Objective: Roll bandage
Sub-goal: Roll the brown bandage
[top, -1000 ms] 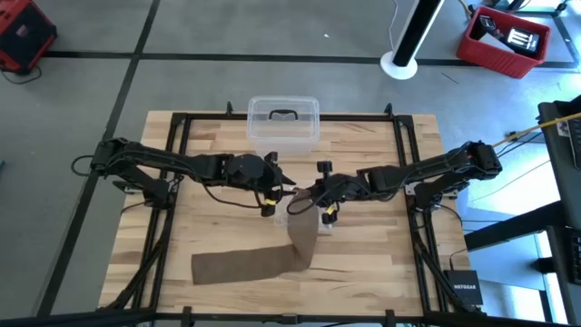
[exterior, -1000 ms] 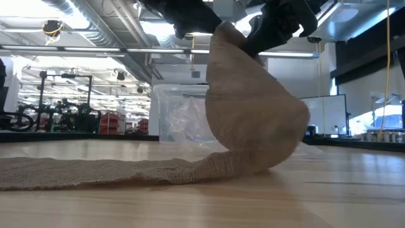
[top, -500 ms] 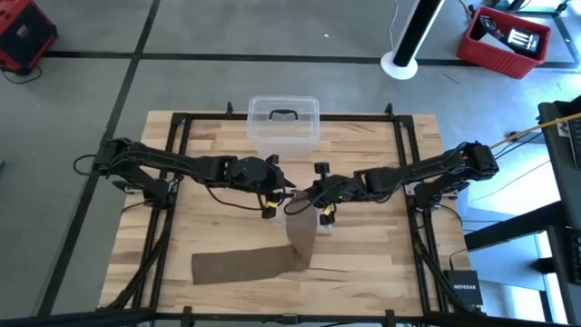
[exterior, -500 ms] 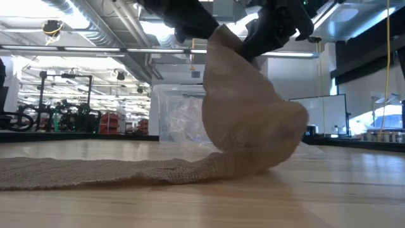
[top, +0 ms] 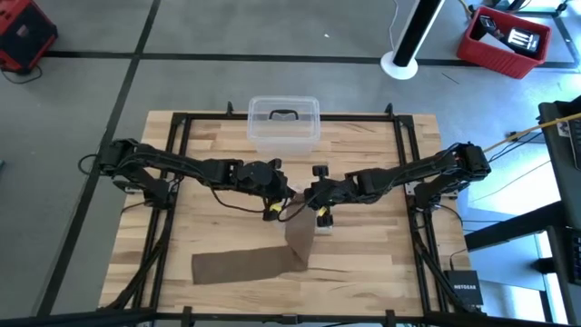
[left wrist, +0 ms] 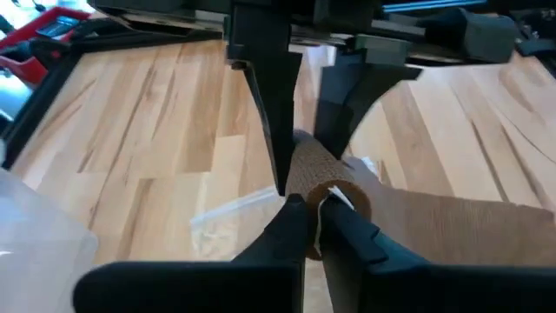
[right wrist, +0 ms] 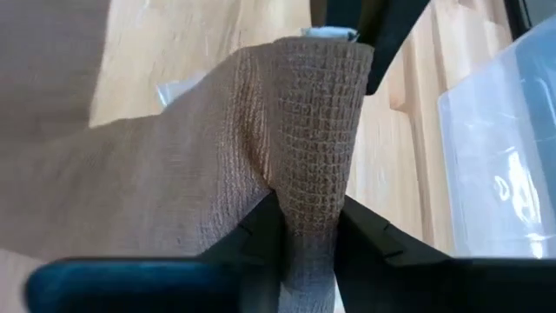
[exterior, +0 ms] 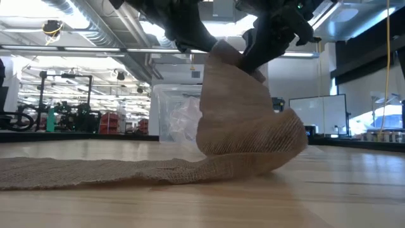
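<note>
Frame centre: left gripper (top: 282, 198) and right gripper (top: 309, 201) fingers both clamp the bandage (top: 250, 262) rolled end, lifted so the tail trails on the surface (top: 363, 263).

left gripper (top: 280, 202) pinched tight on bandage (top: 300, 238) roll end | right gripper (top: 311, 202) opposite, clamped on bandage, both raised

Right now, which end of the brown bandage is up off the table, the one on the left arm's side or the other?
The other: the bandage end rolled between the left claw and right claw is raised; the left-side end lies flat on the table.
</note>
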Robot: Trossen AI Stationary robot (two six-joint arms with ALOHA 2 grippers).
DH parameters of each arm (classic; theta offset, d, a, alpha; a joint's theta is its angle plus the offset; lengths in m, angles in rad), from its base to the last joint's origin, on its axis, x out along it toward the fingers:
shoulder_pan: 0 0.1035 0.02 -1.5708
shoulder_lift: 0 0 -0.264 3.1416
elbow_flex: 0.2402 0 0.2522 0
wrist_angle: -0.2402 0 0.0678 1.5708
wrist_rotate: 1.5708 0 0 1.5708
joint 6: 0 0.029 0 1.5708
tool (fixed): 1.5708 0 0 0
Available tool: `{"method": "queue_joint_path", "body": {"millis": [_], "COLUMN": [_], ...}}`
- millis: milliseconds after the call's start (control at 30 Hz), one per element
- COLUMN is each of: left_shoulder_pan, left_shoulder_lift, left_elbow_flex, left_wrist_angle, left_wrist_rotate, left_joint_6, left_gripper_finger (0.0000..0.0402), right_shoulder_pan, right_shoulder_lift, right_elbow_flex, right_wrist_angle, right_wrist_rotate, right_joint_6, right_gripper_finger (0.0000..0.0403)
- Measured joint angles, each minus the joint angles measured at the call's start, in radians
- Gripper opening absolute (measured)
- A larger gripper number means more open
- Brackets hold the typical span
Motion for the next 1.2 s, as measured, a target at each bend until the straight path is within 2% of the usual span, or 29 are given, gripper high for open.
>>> {"method": "queue_joint_path", "body": {"millis": [167,267,400,467,600,833,967,1100,1200], "left_shoulder_pan": [-0.015,-0.026,-0.036,-0.045,-0.061,-0.057,-0.044,-0.035,-0.057], "left_shoulder_lift": [-0.052,-0.109,-0.183,-0.214,-0.264,-0.316,-0.320,-0.315,-0.317], "left_elbow_flex": [-0.003,-0.003,-0.002,-0.002,-0.001,0.014,0.112,0.248,0.274], "left_wrist_angle": [0.000,0.024,0.066,0.105,0.264,0.438,0.311,0.119,0.058], "left_wrist_rotate": [-0.042,-0.063,-0.101,-0.112,-0.141,-0.201,-0.276,-0.316,-0.338], "left_joint_6": [0.033,0.072,0.112,0.152,0.241,0.326,0.350,0.343,0.338], "left_gripper_finger": [0.0005,0.0004,0.0003,0.0002,0.0002,0.0002,0.0002,0.0002,0.0002], "right_shoulder_pan": [0.000,0.000,0.007,0.015,0.043,0.087,0.085,0.085,0.085], "right_shoulder_lift": [-0.028,-0.062,-0.134,-0.192,-0.318,-0.568,-0.619,-0.617,-0.615], "right_elbow_flex": [0.106,0.194,0.281,0.285,0.218,-0.050,-0.138,-0.144,-0.128], "right_wrist_angle": [-0.185,-0.408,-0.611,-0.636,-0.592,-0.200,-0.047,-0.044,-0.046], "right_wrist_rotate": [0.018,0.018,0.016,0.015,0.008,0.000,-0.005,0.021,0.003], "right_joint_6": [0.068,0.132,0.192,0.209,0.211,0.207,0.196,0.190,0.186], "right_gripper_finger": [0.0156,0.0192,0.0222,0.0229,0.0233,0.0232,0.0232,0.0232,0.0232]}}
